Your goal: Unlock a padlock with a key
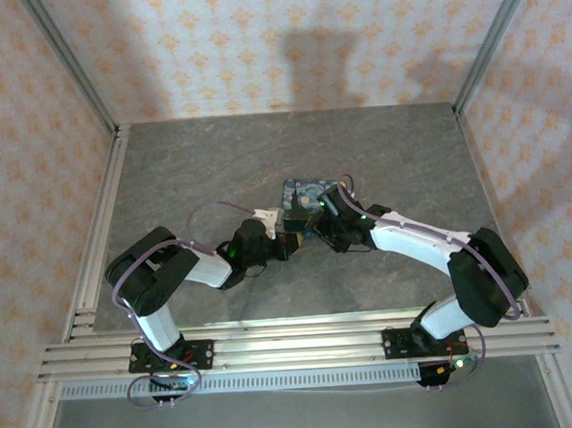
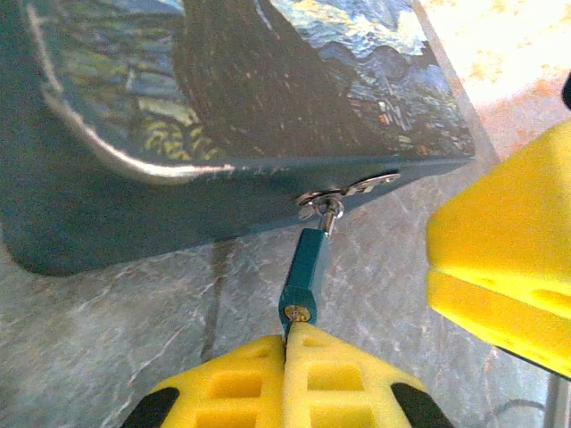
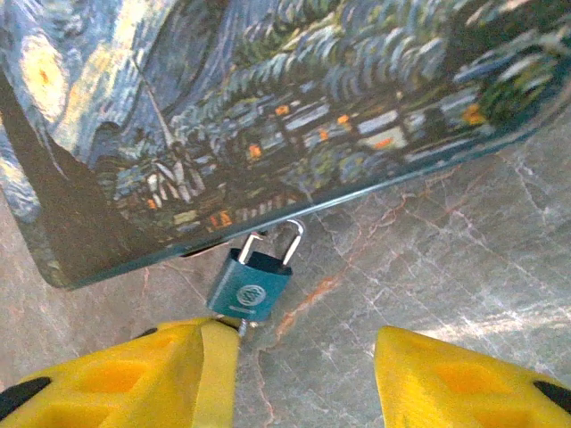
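Note:
A small teal padlock [image 2: 305, 266] hangs by its shackle [image 3: 270, 245] from the clasp of a dark blue swirly-print box [image 2: 223, 80]. My left gripper [image 2: 290, 335] is shut on the key [image 3: 242, 325], a thin metal sliver that runs from the fingertips into the brass keyhole [image 2: 299, 313] at the padlock's base. My right gripper [image 3: 303, 332] is open just in front of the box, its left finger [image 3: 143, 374] close under the padlock [image 3: 249, 284] and its right finger [image 3: 464, 383] well apart. In the top view both grippers meet at the box's near edge [image 1: 304, 227].
The box [image 1: 304, 196] lies mid-table on a grey marbled surface [image 1: 197, 171]. One yellow finger of the right gripper [image 2: 504, 267] hangs close to the right of the padlock. Metal frame rails [image 1: 293, 343] run along the near edge and left side.

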Robot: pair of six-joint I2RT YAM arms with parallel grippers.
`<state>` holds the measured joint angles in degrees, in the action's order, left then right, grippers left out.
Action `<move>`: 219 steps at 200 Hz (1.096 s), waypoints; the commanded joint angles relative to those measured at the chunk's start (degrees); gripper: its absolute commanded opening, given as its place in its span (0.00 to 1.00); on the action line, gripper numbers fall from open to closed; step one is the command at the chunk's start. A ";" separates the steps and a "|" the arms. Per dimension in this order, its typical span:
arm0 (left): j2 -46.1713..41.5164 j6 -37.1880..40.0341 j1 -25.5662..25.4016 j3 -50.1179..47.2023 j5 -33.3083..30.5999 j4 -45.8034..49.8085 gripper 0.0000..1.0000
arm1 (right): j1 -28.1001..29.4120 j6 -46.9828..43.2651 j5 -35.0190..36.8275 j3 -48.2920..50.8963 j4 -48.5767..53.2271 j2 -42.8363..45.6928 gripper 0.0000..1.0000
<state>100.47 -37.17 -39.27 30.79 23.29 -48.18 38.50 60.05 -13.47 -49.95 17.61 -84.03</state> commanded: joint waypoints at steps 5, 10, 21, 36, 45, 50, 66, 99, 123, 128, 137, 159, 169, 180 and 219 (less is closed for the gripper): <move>0.66 -5.06 0.24 1.93 2.61 1.43 0.00 | -0.18 2.13 3.05 1.57 -3.45 1.89 0.54; 0.56 -6.18 0.24 1.64 2.11 1.36 0.00 | -0.21 2.46 3.09 2.05 -4.00 2.05 0.54; 0.37 -8.43 0.24 1.25 1.42 1.83 0.00 | -0.18 3.40 3.08 3.10 -5.38 2.60 0.53; 0.02 -10.83 0.24 0.92 0.20 3.06 0.00 | -0.18 4.49 2.88 4.47 -7.19 3.14 0.49; -0.20 -11.72 0.21 0.24 -0.68 2.65 0.00 | -0.18 4.70 2.82 4.81 -7.45 3.15 0.46; -0.54 -12.20 0.22 -0.19 -1.34 2.66 0.00 | -0.18 4.72 2.67 4.87 -7.41 3.12 0.44; -1.51 -12.52 0.15 -1.61 -3.44 2.33 0.00 | -0.18 4.66 1.89 4.74 -7.54 2.65 0.39; -3.66 -12.58 0.15 -3.63 -5.54 0.65 0.00 | -0.18 4.44 0.49 3.69 -7.34 1.44 0.38; -5.29 -12.95 -0.52 -3.09 -6.85 3.66 0.00 | -0.20 5.19 0.03 4.42 -8.57 1.35 0.39; -5.78 -13.02 -0.82 -3.10 -7.42 4.09 0.00 | -0.18 5.40 -0.09 4.52 -8.93 1.29 0.39; -6.47 -13.07 -1.43 -3.19 -8.47 4.94 0.00 | -0.09 5.66 -0.47 5.02 -9.79 1.23 0.40; -7.96 -11.84 -3.60 -3.62 -11.34 4.90 0.00 | 0.46 5.36 -1.33 4.28 -9.91 0.16 0.46; -8.91 -10.30 -4.93 -4.01 -13.41 4.90 0.00 | 0.89 5.09 -1.70 3.58 -9.52 -0.54 0.48; -10.03 -8.36 -6.34 -4.61 -15.72 4.32 0.00 | 1.37 5.00 -2.45 2.96 -9.49 -1.52 0.48; -11.37 -1.25 -8.90 -5.43 -19.14 2.43 0.00 | 1.76 4.41 -4.62 0.59 -8.48 -3.92 0.48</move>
<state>90.37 -44.71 -47.16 26.24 9.06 -43.99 39.90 64.99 -16.43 -46.17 8.51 -86.39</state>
